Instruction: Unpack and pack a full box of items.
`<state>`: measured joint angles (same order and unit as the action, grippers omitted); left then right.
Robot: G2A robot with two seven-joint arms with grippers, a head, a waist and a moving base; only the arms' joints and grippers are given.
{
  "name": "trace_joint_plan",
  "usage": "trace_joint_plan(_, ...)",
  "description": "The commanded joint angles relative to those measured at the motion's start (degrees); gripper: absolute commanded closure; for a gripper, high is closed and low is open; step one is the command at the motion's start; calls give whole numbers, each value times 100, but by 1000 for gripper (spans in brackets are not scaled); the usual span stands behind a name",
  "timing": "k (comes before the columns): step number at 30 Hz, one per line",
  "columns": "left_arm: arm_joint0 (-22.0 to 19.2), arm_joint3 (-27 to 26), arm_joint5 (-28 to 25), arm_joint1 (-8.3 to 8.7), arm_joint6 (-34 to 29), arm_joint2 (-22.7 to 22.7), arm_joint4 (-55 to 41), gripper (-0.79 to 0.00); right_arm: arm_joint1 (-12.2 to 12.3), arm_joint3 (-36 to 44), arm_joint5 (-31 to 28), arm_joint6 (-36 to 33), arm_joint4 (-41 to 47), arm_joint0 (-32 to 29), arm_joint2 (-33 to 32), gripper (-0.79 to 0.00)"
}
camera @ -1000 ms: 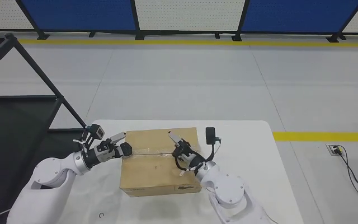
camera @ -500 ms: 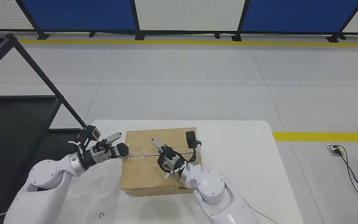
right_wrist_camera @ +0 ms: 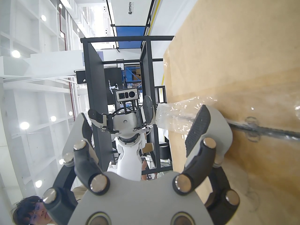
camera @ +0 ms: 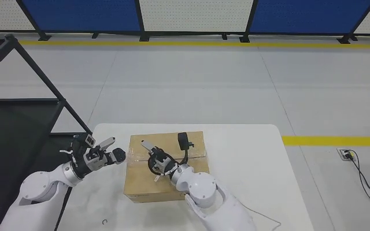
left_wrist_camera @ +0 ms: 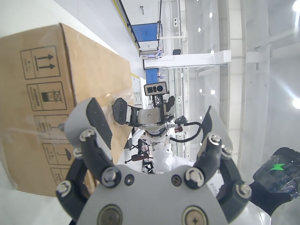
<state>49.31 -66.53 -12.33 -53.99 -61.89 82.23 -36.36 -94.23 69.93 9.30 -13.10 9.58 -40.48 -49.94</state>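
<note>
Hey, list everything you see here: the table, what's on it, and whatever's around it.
cardboard box: one, brown, closed, mid-table.
tape: one strip, clear, along the box's top seam, crinkled at its end.
small object: one, black, on the table's front edge; too small to identify.
table: one, white.
rack: one, black, on the floor beside the table.
partition panels: blue and white, across the far side.
floor lines: yellow.
left gripper: open, close beside the box's end.
right gripper: open, over the box top, one finger by the tape's end.
</note>
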Motion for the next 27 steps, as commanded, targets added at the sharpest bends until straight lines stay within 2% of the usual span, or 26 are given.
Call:
trace_joint_plan(1, 63, -34, -8, 12, 30, 68, -23, -785, -52, -136, -43, 10, 66, 95, 69, -785)
trace_joint_plan(18, 708, -475, -234, 95, 353, 696, -273, -785, -448, -952, -462, 200, 491, 580, 408, -785)
trace_joint_plan(27, 1384, -987, -736, 81, 1311, 1161, -477, -785, -739, -1578, -699, 512, 731, 853, 611, -785)
